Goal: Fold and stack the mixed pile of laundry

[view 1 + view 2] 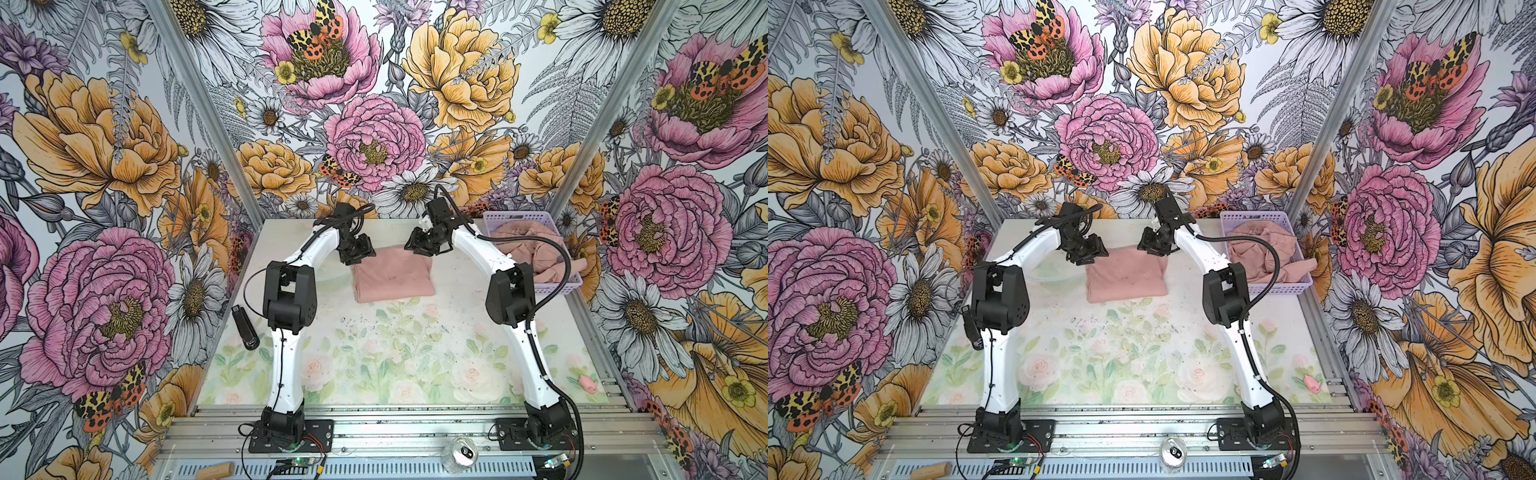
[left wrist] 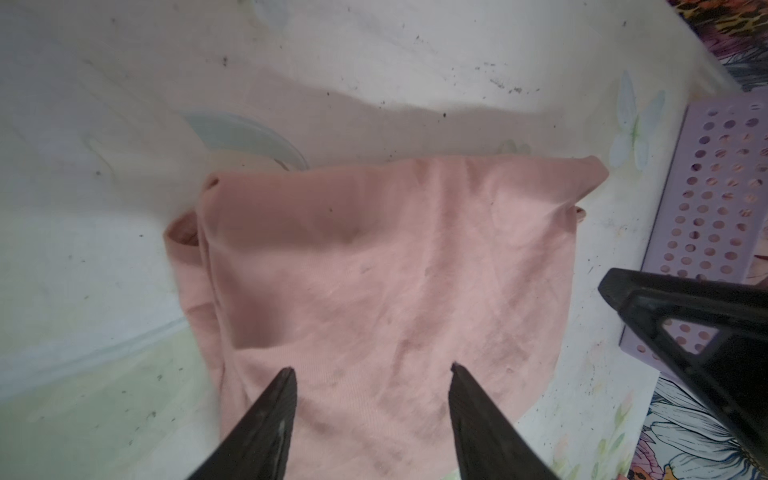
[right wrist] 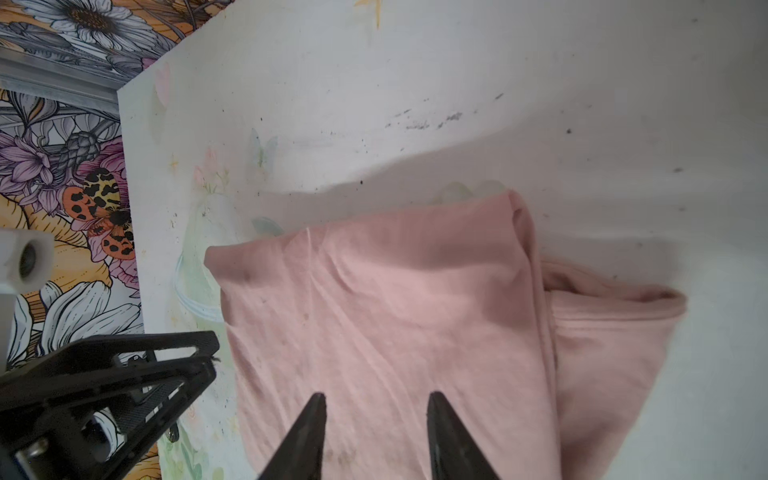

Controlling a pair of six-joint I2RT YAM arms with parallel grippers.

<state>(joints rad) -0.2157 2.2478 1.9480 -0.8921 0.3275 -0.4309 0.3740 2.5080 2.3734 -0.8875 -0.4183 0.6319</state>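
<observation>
Two grippers: left gripper (image 2: 372, 370) and right gripper (image 3: 376, 397) both stood spread and empty above the far corners of the folded pink garment (image 1: 392, 274).
Garment position: flat on the table (image 1: 374, 353), far half.
Second pink garment (image 1: 536, 249): crumpled in the lavender basket (image 1: 519, 215), far right corner.
Risk: a fingertip snagging the top layer on retreat would likely undo the fold.
Surface: pale rose print, dark specks.
Room: floral wall panels (image 1: 104, 145).
</observation>
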